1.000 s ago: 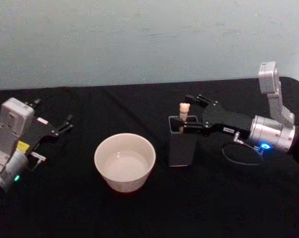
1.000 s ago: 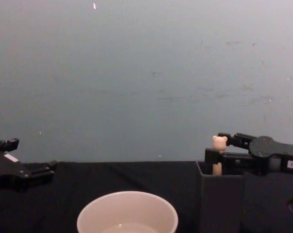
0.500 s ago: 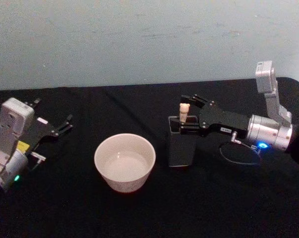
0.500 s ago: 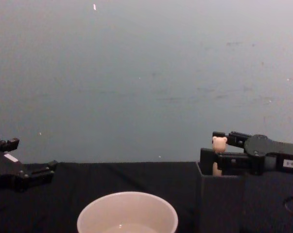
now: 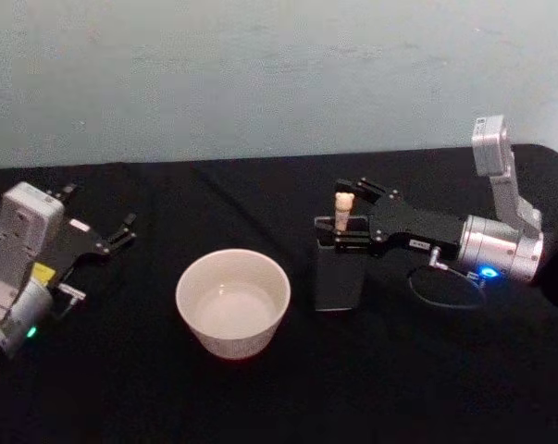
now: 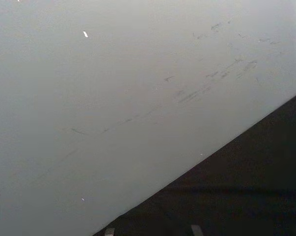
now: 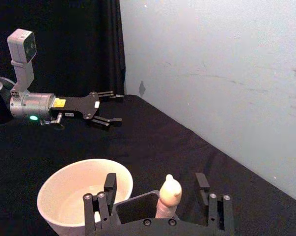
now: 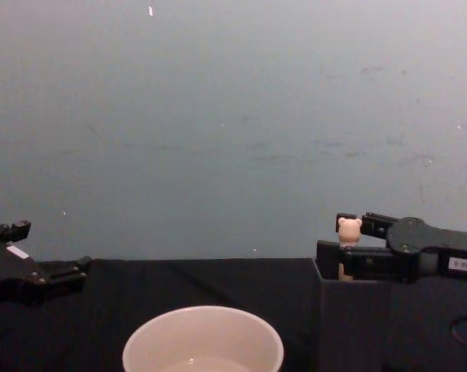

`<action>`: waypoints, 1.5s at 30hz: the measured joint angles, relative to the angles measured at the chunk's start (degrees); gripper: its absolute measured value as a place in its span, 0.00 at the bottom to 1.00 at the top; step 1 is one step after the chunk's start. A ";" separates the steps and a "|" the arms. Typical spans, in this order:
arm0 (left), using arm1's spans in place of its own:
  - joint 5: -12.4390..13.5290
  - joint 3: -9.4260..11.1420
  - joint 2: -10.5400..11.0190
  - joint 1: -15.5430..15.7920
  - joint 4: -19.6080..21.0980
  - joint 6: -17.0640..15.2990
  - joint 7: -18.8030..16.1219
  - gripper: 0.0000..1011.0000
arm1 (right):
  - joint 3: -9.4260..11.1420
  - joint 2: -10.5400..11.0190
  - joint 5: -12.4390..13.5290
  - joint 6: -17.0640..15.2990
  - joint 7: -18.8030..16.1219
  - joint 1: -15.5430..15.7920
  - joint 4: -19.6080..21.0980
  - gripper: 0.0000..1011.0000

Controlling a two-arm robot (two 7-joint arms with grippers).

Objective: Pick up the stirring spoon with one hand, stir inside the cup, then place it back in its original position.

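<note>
Above black table (image 5: 260, 398), by pale wall (image 5: 260, 74), right gripper (image 5: 342, 215) straddles stirring spoon (image 7: 170, 194) unclenched, left gripper (image 5: 99, 209) released.

Right end effector (image 5: 344, 215) around stirring spoon (image 5: 343, 203)

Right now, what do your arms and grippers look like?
Left gripper: black, on a silver cylindrical wrist with a grey boxy camera, yellow label, green light. Right gripper: same build, blue light, white label, looping black cable.

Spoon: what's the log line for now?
right pincer: open around stirring spoon | stirring spoon: upright in holder | cup: beside holder | left pincer: open, parked left
</note>
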State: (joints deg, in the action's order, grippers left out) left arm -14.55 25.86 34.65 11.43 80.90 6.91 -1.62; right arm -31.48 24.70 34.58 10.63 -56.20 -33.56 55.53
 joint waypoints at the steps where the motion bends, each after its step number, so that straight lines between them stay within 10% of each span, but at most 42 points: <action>1: 0.00 0.00 0.00 0.00 0.00 0.00 0.00 0.99 | 0.01 0.00 0.01 0.00 0.00 0.00 0.00 0.99; 16: 0.00 0.00 0.00 0.00 0.00 0.00 0.01 0.99 | 0.10 0.00 0.18 -0.07 -0.06 0.07 0.00 0.85; 36: 0.00 0.00 0.00 0.00 0.00 0.00 0.00 0.99 | 0.12 0.00 0.26 -0.13 -0.11 0.07 0.00 0.23; 45: 0.00 0.00 0.00 0.00 0.00 0.00 0.00 0.99 | 0.12 0.00 0.26 -0.13 -0.11 0.07 0.00 0.21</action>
State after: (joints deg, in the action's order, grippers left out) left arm -14.55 25.86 34.65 11.43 80.90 6.91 -1.62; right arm -31.36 24.70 34.84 10.50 -56.31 -33.49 55.53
